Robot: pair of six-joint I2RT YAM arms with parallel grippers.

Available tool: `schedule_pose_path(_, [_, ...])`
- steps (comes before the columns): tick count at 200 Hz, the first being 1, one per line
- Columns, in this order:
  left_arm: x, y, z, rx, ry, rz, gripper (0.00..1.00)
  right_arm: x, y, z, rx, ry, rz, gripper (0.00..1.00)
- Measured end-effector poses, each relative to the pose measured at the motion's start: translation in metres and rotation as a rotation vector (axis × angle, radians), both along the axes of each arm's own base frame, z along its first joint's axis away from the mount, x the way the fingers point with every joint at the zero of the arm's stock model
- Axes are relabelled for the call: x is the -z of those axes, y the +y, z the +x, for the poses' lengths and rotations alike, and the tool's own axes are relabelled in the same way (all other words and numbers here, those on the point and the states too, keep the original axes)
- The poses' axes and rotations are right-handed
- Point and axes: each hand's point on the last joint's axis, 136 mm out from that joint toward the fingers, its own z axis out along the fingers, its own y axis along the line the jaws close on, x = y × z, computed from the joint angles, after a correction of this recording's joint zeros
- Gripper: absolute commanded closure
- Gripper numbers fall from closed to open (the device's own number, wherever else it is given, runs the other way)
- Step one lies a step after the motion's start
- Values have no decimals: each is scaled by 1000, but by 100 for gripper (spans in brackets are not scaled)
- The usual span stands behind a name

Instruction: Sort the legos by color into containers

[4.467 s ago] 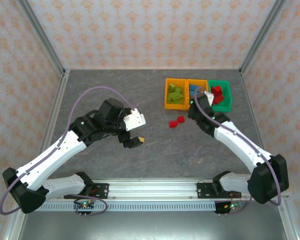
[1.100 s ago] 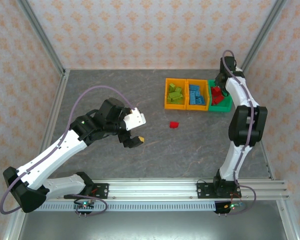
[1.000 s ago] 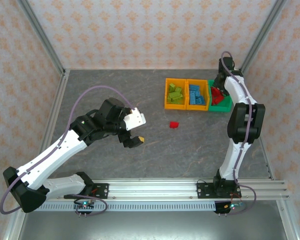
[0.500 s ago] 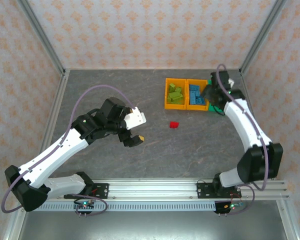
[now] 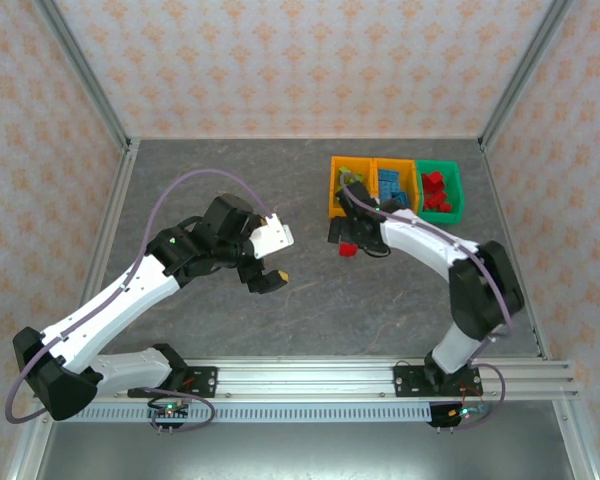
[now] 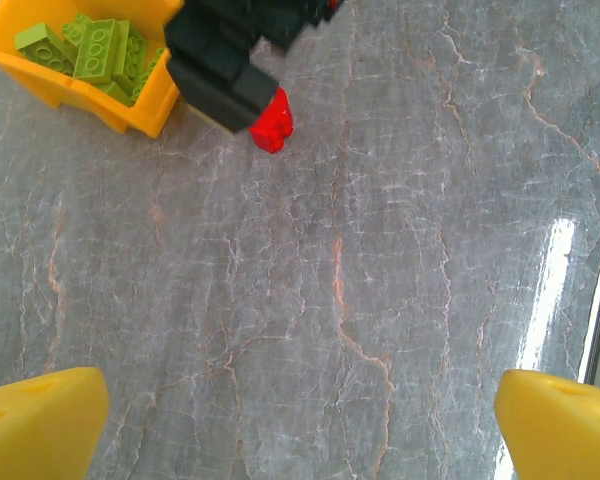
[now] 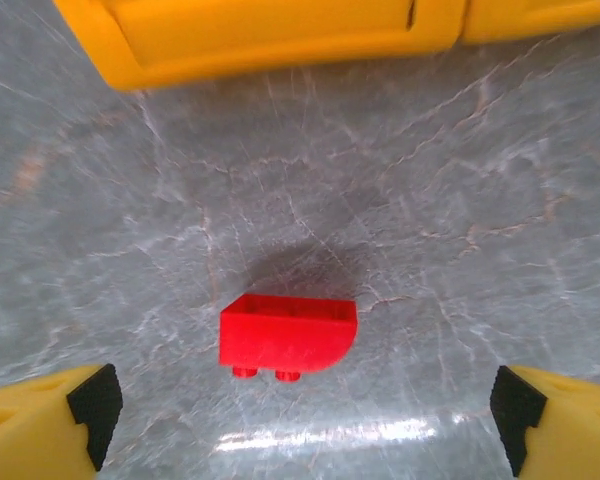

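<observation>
One red lego [image 5: 348, 249] lies loose on the grey table, on its side with its studs showing [image 7: 287, 335]. My right gripper [image 5: 346, 238] hangs just above it, open, its yellow fingertips [image 7: 45, 425] wide on either side and not touching it. Three containers stand in a row at the back: an orange bin [image 5: 350, 186] with lime green legos [image 6: 80, 50], an orange bin [image 5: 393, 187] with light blue legos, and a green bin [image 5: 440, 190] with red legos. My left gripper [image 5: 263, 268] is open over bare table left of centre, empty [image 6: 300, 430].
The right arm's forearm [image 5: 420, 240] stretches from the right across the front of the bins. Metal frame posts and patterned walls close the table in at the back and sides. A rail [image 5: 310, 385] runs along the near edge.
The right arm has swung from the green bin at the back right down to the lone red lego, and its jaws have opened wide. The left arm has hardly moved.
</observation>
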Motion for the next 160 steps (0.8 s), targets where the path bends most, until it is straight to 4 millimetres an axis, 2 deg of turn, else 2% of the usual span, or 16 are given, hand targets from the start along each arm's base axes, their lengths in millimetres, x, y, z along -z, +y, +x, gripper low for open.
schedule_pose_path(29, [0,0,0,0,0,0,0,36,1,-2,21,73,-38,5])
schedule_pose_path(64, [0,0,0,0,0,0,0,60,1,6,50,98,-69,17])
schedule_pose_path(115, [0,0,0,0,0,0,0,60,3,14,91,72,-66,42])
schedule_pose_path(160, [0,0,0,-1,0,1,0,57,1,14,114,50,-52,52])
